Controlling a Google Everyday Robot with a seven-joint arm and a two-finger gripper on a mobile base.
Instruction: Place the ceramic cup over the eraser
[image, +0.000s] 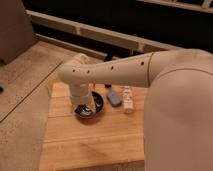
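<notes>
Over the round black bowl (99, 106) on the slatted wooden table (90, 145) — gripper (87, 107) sits high, grip state untellable

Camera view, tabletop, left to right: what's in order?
black round bowl, with the gripper well above it → flat grey-blue rounded object → small clear plastic bottle

One wooden table (75, 145), one round black bowl (99, 110), one flat grey-blue object (114, 98), one clear plastic bottle (128, 100), possibly one small dark eraser block (107, 85), and one gripper (87, 105) well above the bowl.
</notes>
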